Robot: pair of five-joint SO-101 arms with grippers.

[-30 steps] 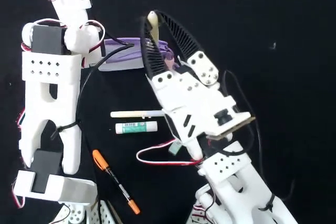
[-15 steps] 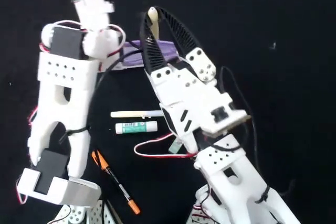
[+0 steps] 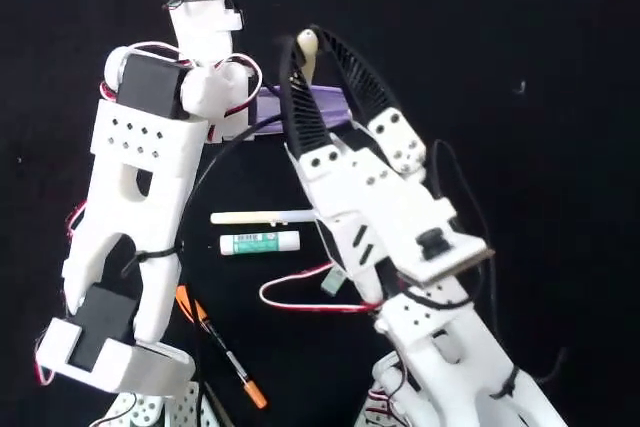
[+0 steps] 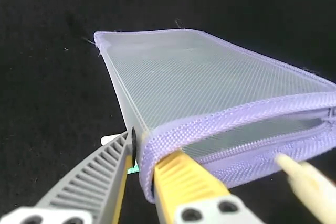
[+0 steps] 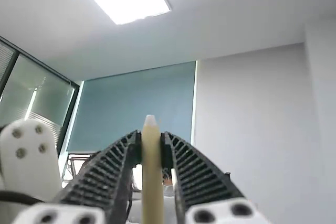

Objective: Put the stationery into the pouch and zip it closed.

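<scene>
Right pincer (image 3: 306, 39) first: its two ribbed black fingers (image 5: 113, 166) are closed narrow on a slim cream-coloured stick (image 5: 151, 182), whose rounded tip pokes out just past the fingertips. That pincer is raised off the black-covered bench (image 3: 550, 97) and tipped upward (its own camera looks straight at the ceiling lights). From the high view it stands over the translucent mesh pouch with purple fabric trim (image 3: 335, 105), which sits toward the far edge of the bench, left of the middle.

Over at the left pincer (image 4: 143, 148), the grip is on one end of that pouch. A grey ribbed finger (image 4: 100, 174) sits on one side and a yellow finger (image 4: 181, 179) on the other, with the purple-trimmed corner pinched between them. Along the zip side the two purple edges stand a little apart, with clear mesh showing between. From the left wrist, a cream end of the stick shows just beside that zip side; whether it touches the pouch I cannot tell.

Between the two arms, near the middle of the bench, lies a thin white pen (image 3: 262, 217). Just beside it and parallel is a white glue stick with a green label (image 3: 260, 242). Closer to the near edge an orange-and-black pen (image 3: 215, 342) lies on a slant, one end close by the left arm.
</scene>
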